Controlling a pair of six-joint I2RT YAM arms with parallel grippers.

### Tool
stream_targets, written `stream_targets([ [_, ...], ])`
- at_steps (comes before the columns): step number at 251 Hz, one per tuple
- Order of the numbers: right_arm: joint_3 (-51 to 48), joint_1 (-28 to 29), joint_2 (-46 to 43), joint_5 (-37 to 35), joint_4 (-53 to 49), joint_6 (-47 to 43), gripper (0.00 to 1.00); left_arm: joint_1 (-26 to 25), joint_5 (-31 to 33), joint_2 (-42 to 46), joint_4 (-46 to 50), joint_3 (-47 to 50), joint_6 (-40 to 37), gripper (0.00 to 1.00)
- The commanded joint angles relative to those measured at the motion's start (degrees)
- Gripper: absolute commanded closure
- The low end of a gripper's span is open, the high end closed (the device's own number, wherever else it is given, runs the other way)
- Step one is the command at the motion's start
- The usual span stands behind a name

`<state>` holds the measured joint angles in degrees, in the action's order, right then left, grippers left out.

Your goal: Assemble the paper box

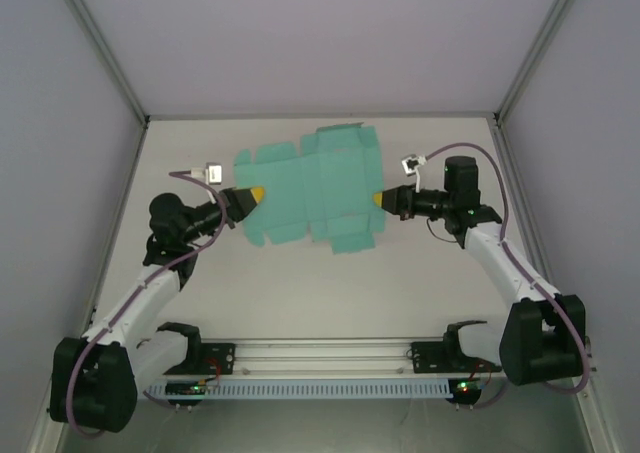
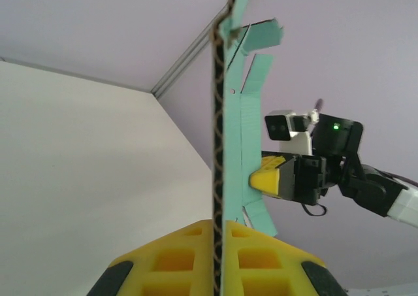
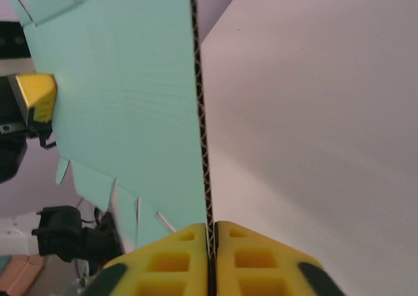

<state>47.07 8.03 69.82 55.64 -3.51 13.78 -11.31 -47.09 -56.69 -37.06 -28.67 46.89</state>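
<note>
The left gripper (image 1: 257, 194) is pressed together on the left edge of the paper box (image 1: 315, 188), and its yellow fingers (image 2: 163, 263) pinch the thin card. The paper box is a flat teal sheet with its flaps not folded, over the far middle of the table (image 1: 300, 293). The right gripper (image 1: 381, 200) pinches its right edge in the same way.

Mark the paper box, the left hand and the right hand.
paper box (image 1: 310, 188), top view, middle of the teal sheet.
left hand (image 1: 258, 194), top view, yellow fingertips at the sheet's left edge.
right hand (image 1: 381, 200), top view, yellow fingertips at the sheet's right edge.
</note>
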Motion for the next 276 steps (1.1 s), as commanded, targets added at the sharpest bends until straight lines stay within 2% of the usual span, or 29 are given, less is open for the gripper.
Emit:
stream_targets([
  [1, 1.9, 1.0, -0.5, -2.6, -0.6, -1.3, 1.00, 0.0, 2.1, 0.6, 5.9, -1.6, -4.8, 0.69],
  [12, 2.8, 1.9, -0.5, -7.1, -4.9, -5.0, 1.00, 0.0, 7.3, 1.5, 15.2, -3.1, -8.8, 0.05],
  [15, 3.1, 2.3, -0.4, -8.9, -6.6, -6.4, 1.00, 0.0, 9.5, 1.7, 18.2, -3.5, -9.8, 0.00],
  [39, 6.1, 7.6, 1.8, -28.3, -17.7, -17.4, 1.00, 0.0, 25.8, 2.8, 37.0, -6.1, -16.1, 0.00],
  [58, 7.1, 11.1, 5.1, -39.1, -19.9, -22.8, 1.00, 0.0, 32.2, 2.1, 44.0, -7.0, -18.6, 0.00],
  [82, 8.6, 13.9, 9.9, -47.4, -18.5, -28.8, 1.00, 0.0, 33.1, 0.1, 46.8, -8.3, -19.5, 0.01],
  [107, 7.8, 17.7, 12.7, -58.3, -10.7, -36.3, 1.00, 0.0, 32.2, -2.6, 46.3, -9.5, -19.5, 0.00],
  [157, 6.7, 24.0, 18.7, -76.3, 5.5, -59.2, 1.00, 0.0, 28.4, -8.4, 43.6, -12.9, -20.3, 0.00],
  [183, 4.5, 26.1, 22.6, -80.3, 16.7, -71.5, 1.00, 0.0, 27.8, -12.3, 42.6, -14.9, -20.5, 0.00],
  [206, 1.0, 27.5, 26.1, -80.7, 32.8, -82.9, 1.00, -0.1, 27.5, -16.4, 42.7, -17.3, -21.3, 0.00],
  [245, -1.2, 29.1, 29.6, -80.2, 46.4, -90.2, 1.00, 0.5, 27.6, -22.9, 40.5, -20.3, -23.4, 0.00],
  [276, -1.5, 29.8, 31.3, -80.3, 51.9, -93.8, 1.00, 0.4, 26.8, -27.9, 38.9, -22.0, -25.4, 0.00],
])
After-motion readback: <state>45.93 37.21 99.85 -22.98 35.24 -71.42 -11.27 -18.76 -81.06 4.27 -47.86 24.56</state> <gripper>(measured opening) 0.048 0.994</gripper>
